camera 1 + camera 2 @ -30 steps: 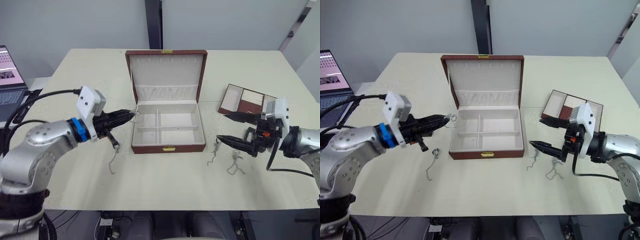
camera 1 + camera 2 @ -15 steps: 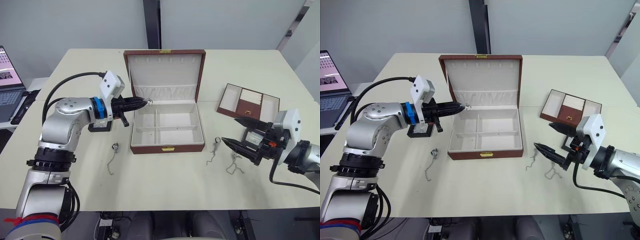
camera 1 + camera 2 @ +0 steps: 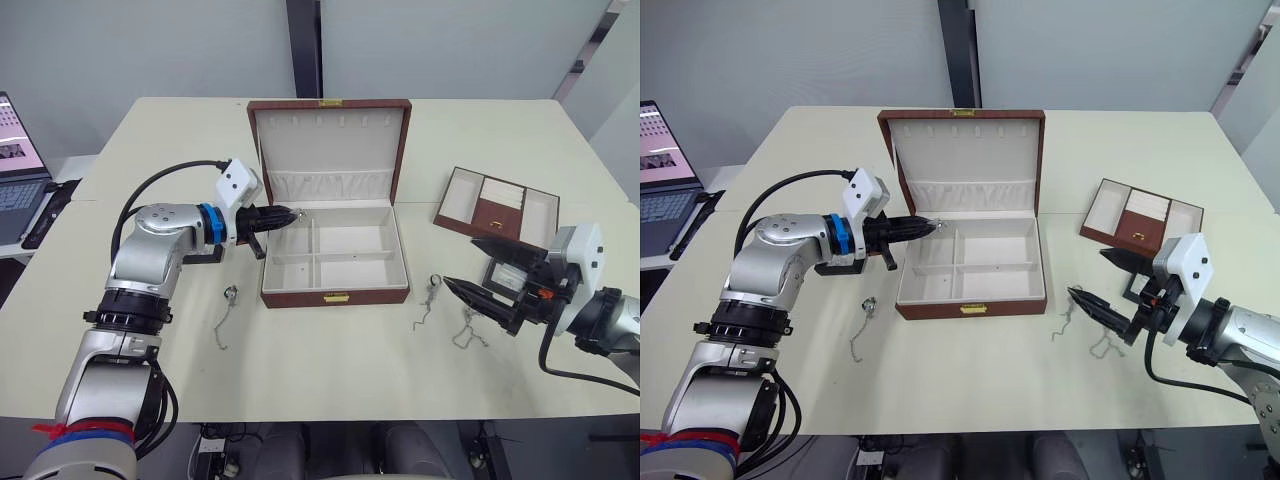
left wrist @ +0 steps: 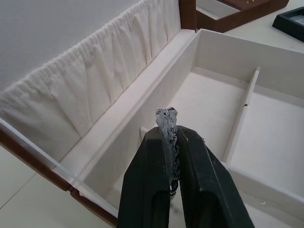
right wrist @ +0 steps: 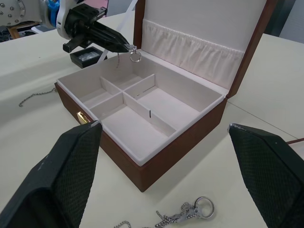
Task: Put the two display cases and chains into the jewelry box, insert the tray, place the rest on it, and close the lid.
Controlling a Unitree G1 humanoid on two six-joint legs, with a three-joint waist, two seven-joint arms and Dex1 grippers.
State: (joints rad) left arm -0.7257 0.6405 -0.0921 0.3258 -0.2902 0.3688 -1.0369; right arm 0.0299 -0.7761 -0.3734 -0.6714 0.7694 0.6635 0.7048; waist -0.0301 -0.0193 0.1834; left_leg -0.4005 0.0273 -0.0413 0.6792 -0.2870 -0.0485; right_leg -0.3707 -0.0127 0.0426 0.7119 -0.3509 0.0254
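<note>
Left eye view: cream table [image 3: 330, 370], grey wall; left jaws pinch chain [image 4: 168, 124], right jaws spread.

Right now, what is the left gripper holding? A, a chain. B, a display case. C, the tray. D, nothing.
A: the left gripper is shut on a thin silver chain, its ring end poking out past the fingertips, held above the open box near its back left compartment.

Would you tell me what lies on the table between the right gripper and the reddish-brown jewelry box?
Two thin silver chains lie there on the table, seen in the left eye view, right gripper open beside them, box further left.
</note>
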